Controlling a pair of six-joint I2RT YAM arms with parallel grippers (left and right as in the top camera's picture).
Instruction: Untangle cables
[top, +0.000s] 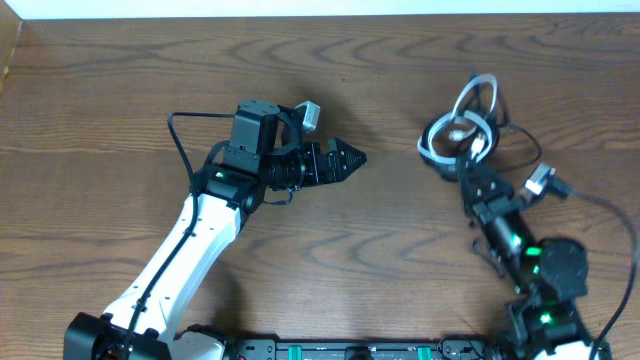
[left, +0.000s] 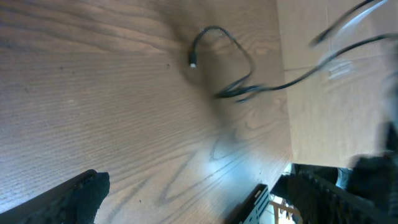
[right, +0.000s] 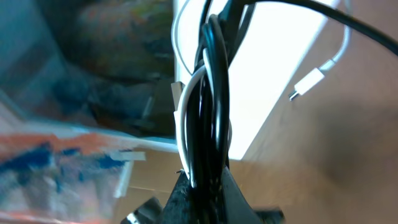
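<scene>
The cables (top: 462, 125) form a small bundle of black and white loops on the right of the wooden table (top: 400, 260). My right gripper (top: 465, 163) sits at the near side of the bundle. In the right wrist view this gripper (right: 202, 183) is shut on the cables (right: 211, 106), black cords with a white one pinched between the fingers. A white plug end (right: 309, 83) hangs free to the right. My left gripper (top: 350, 158) hovers mid-table, well left of the bundle. Its jaws (left: 205, 199) are wide open and empty. A loose black cable loop (left: 227, 59) with a small plug hangs in the air beyond them.
The table's far edge (top: 320, 14) meets a pale wall at the top of the overhead view. A black base rail (top: 350, 350) runs along the near edge between the two arms. Thick black robot wires (top: 180, 140) arc beside the left arm.
</scene>
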